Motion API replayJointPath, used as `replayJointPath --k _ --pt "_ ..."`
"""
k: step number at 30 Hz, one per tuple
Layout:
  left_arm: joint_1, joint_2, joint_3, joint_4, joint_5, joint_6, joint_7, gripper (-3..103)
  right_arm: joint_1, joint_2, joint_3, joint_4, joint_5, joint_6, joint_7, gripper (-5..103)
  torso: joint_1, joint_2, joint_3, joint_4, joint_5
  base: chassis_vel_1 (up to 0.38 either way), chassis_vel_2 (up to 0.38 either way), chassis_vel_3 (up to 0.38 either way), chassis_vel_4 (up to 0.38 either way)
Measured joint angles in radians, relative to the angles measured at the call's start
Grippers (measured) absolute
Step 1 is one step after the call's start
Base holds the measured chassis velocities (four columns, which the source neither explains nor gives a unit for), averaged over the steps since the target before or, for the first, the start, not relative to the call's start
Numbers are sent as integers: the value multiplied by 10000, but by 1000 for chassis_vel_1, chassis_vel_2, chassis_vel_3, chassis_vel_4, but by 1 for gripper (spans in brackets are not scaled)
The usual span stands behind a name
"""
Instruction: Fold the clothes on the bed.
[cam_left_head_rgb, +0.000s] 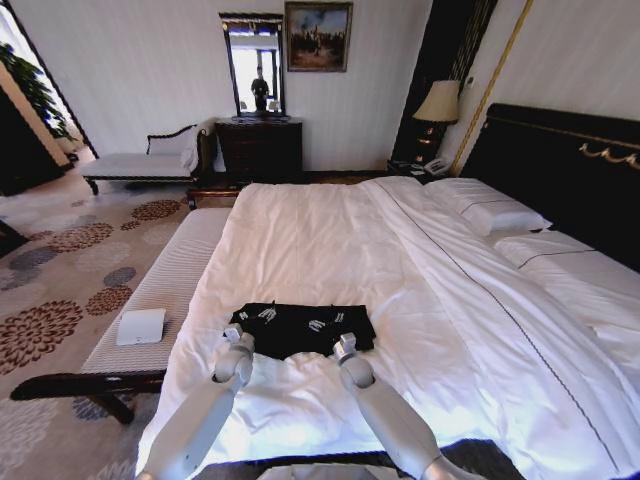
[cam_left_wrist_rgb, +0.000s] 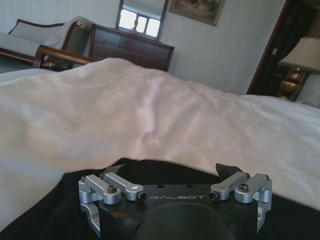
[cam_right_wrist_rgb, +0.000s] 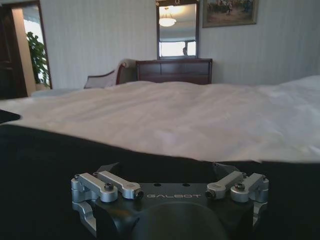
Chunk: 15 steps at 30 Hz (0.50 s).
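The clothes are one black T-shirt, lying flat near the foot of the bed on the white duvet. My left gripper is moving over the shirt's left part by its far edge, and my right gripper right of its middle, toward the far edge. In the left wrist view the left gripper is open just over the black cloth, nothing between its fingers. The right gripper is likewise open, low over the black cloth, with white bedding beyond.
A striped bench with a white box runs along the bed's left side. Pillows and a dark headboard are at the right. A dresser, chaise and lamp stand by the far wall.
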Motion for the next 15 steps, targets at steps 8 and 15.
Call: replayJointPath --k 8,15 --pt "19 9 -348 757 -64 -174 302 100 -88 -231 431 -285 10 189 -43 100 -1 0 -1 0 0 0 0 0 0" --pt "414 431 -774 287 -346 -218 323 100 -342 -516 827 395 791 141 94 100 0 0 -1 0 -1 0 0 0 0"
